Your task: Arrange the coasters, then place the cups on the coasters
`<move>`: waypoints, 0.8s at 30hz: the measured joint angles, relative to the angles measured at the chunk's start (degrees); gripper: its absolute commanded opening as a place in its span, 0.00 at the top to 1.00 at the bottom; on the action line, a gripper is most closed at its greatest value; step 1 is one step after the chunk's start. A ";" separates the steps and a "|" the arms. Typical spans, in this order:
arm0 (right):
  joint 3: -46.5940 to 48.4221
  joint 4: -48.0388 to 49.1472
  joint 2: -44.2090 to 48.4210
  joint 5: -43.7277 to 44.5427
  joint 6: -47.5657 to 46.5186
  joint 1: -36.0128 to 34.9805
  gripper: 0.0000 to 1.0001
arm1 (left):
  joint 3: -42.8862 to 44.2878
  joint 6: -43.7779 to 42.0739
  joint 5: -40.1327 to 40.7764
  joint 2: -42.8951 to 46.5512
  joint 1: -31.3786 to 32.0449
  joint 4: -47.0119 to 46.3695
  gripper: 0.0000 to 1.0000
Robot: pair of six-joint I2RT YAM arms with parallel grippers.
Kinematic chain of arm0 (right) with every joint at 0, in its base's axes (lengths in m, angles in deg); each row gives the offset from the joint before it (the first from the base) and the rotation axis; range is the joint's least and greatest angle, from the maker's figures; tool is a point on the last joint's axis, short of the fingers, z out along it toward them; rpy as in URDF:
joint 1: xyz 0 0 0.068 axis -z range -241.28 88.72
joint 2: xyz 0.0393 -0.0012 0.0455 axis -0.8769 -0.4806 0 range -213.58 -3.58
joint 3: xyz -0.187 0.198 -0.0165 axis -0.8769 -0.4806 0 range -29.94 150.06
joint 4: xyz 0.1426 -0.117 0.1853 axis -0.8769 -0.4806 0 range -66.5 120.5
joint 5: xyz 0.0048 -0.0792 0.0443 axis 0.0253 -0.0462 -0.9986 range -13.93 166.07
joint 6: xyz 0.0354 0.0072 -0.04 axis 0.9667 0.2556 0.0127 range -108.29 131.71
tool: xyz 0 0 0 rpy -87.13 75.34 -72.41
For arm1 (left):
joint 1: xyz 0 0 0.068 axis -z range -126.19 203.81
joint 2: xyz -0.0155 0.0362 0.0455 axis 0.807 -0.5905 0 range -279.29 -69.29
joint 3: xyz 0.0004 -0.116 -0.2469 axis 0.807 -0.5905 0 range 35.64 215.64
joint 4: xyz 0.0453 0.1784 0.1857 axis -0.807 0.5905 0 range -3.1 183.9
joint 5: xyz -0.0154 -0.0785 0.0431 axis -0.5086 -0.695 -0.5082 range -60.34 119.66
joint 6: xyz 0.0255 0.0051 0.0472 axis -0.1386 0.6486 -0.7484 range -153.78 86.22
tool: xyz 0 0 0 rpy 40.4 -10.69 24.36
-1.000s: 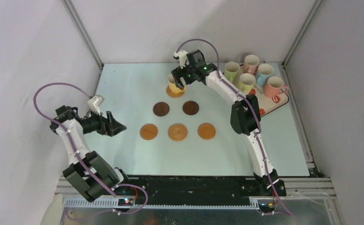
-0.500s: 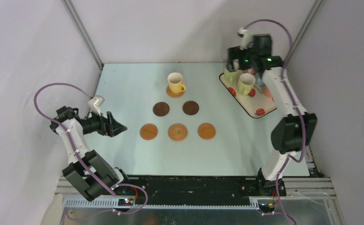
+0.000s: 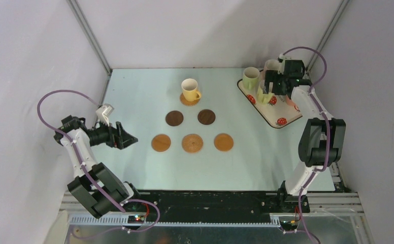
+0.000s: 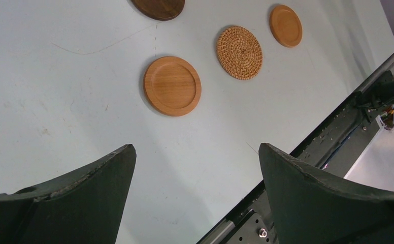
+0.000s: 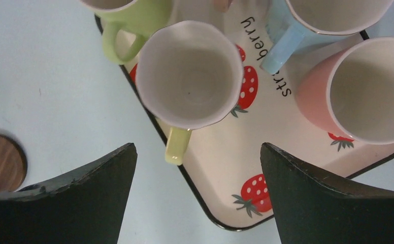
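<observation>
Well, one cup on its coaster, claw over tray

Overhead I see a pale blue table (image 3: 134,91) and white walls. The yellow cup (image 3: 190,89) sits on a coaster (image 3: 188,101) at 12 o'clock of five bare coasters (image 3: 192,143), with the strawberry tray (image 3: 281,116) at 2.

Left wrist: my left gripper (image 4: 195,152) gapes empty, a wooden coaster (image 4: 172,85) at 12.

Right wrist: my right gripper (image 5: 196,152) is spread and empty, a green cup (image 5: 190,73) at 12.

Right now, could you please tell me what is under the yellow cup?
A tan coaster lies under the yellow cup; only its near rim shows, the rest is covered by the cup.
</observation>
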State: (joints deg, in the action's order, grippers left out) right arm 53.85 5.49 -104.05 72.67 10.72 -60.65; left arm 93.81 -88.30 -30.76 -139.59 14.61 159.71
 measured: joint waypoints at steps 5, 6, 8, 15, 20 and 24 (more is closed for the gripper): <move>0.37 1.81 -2.43 1.53 2.14 0.74 0.12 | 0.00 -0.55 0.00 0.00 0.00 0.04 0.02; 0.79 1.84 -3.21 1.75 2.56 0.83 0.12 | 0.00 -0.61 0.00 0.00 0.00 0.09 0.02; 1.36 1.95 -4.35 2.08 2.93 0.79 0.13 | 0.00 -0.90 0.00 0.00 0.00 0.26 0.02; 1.42 2.23 -5.20 1.62 3.41 0.37 0.16 | 0.00 -1.60 0.00 -0.39 0.00 0.90 0.02; 1.42 2.21 -6.54 0.87 3.58 0.31 0.18 | 0.00 -2.58 0.00 -0.85 0.00 1.49 0.02; 1.42 2.10 -8.55 0.48 3.58 0.28 0.24 | 0.00 -2.97 -0.02 -0.85 0.00 1.73 0.02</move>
State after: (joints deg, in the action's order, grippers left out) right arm 55.27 7.59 -112.60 73.15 14.30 -60.37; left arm 93.81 -91.27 -30.78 -140.45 14.61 161.44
